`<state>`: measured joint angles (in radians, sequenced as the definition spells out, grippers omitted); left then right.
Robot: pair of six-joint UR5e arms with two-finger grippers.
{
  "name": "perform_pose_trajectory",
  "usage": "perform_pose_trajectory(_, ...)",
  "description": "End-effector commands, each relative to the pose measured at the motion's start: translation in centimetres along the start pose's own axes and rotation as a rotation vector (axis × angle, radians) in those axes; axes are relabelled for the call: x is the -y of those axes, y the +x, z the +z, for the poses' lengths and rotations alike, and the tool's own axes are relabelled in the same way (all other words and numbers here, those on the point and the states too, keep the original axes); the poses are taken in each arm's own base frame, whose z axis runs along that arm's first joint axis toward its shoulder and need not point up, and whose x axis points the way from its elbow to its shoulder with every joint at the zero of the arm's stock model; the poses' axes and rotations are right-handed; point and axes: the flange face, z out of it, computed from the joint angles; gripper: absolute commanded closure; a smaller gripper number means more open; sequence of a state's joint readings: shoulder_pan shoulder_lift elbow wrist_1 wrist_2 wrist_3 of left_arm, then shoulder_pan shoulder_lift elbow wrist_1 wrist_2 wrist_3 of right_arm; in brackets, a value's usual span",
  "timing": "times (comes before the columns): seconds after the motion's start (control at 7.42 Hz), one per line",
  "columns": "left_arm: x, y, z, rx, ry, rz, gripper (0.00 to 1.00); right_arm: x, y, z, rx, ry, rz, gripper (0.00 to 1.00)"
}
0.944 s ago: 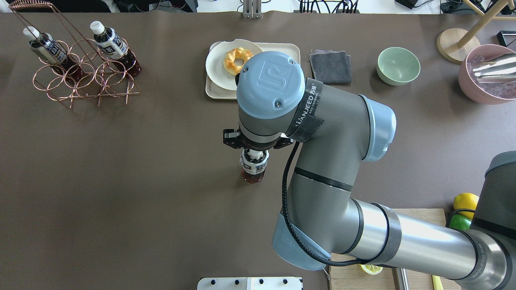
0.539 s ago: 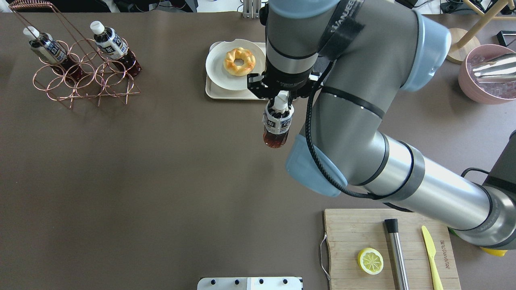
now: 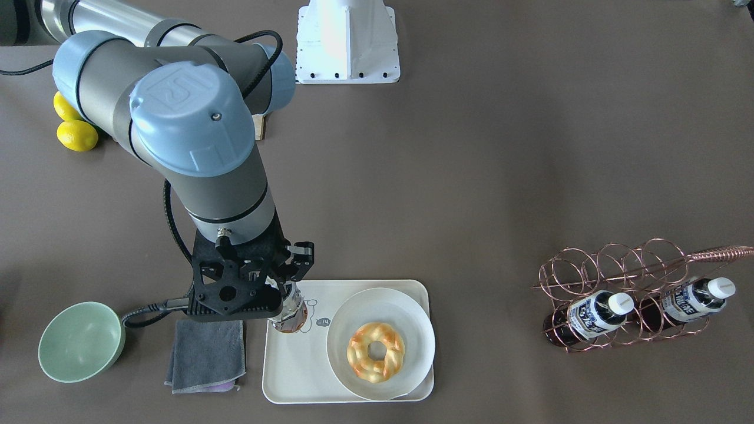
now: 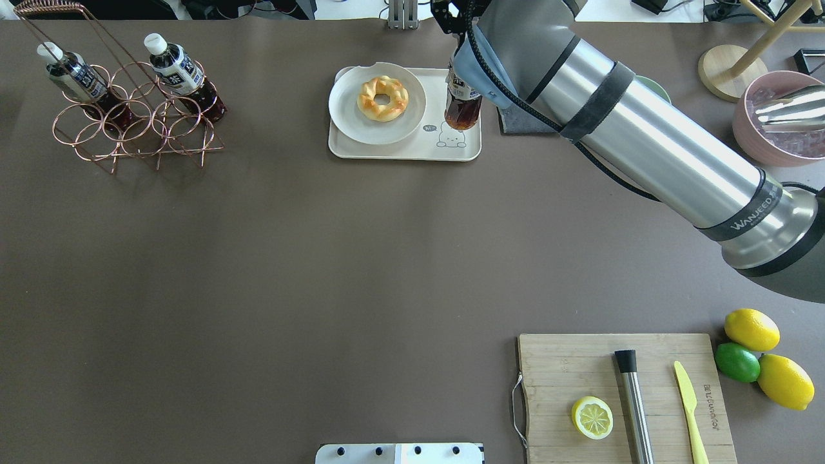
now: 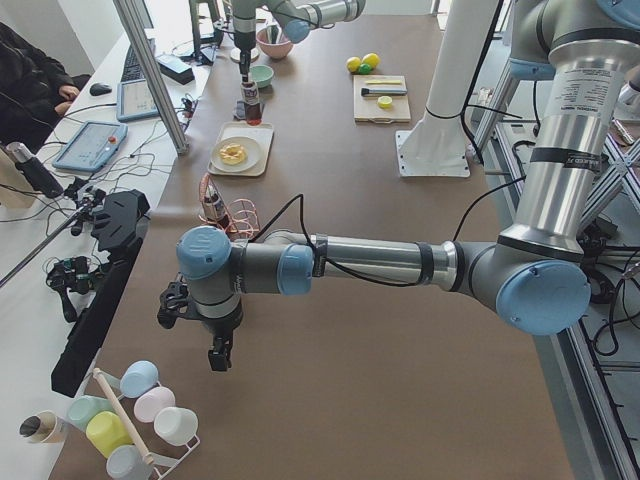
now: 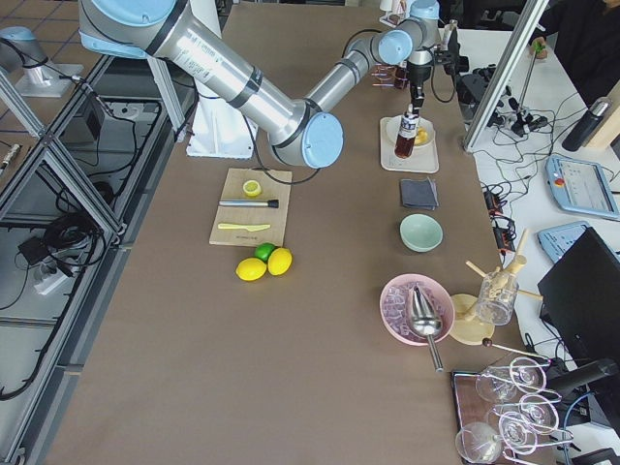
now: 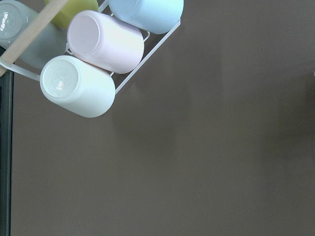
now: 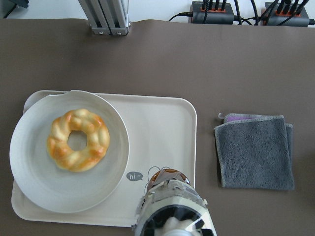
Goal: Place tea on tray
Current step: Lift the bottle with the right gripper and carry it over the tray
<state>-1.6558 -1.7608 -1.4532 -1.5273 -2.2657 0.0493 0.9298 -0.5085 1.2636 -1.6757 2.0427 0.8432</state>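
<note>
At the left end of the table (image 4: 258, 258), well apart from the task's things, the left gripper (image 5: 218, 355) is hung beside a rack of cups (image 7: 106, 42); whether its fingers are spread or pressed together cannot be told. Further right, at the far edge, two lookalike bottles (image 4: 175, 69) are seen leaning in a copper wire rack (image 4: 138, 138). Right of that the tray (image 4: 387, 153) is laid, its left part taken up by a round plate (image 4: 348, 119) with a doughnut (image 4: 383, 98) on it. The tea (image 4: 462, 111) is held over the tray's free right part, just right of the plate and above the drawn bear (image 4: 451, 138). It is pinched at its top by the fingers of the right gripper (image 3: 287, 290), by far the nearer of the two. The bottle lies straight below the fingers: its long axis is upright, the cap pointed up into the gripper, the base pointed down at the tray. The base is not yet touching the tray. The coming move is judged to be a short straight lowering and a release, with the plate's rim to be kept clear on the left. Just right of the tray a folded grey cloth (image 8: 255, 151) is laid
</note>
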Motion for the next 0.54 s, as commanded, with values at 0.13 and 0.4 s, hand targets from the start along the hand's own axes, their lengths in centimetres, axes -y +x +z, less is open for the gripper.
perform_pose_trajectory(0.13,1.6,0.4,-0.4,0.002,0.005,0.005,0.02,2.6,-0.7,3.3,0.008,0.014,-0.01,1.0)
perform_pose_trajectory(0.4,1.8,0.4,-0.5,0.002,0.007,0.007,0.02,2.5,-0.3,5.8,0.004,0.012,-0.019,1.0)
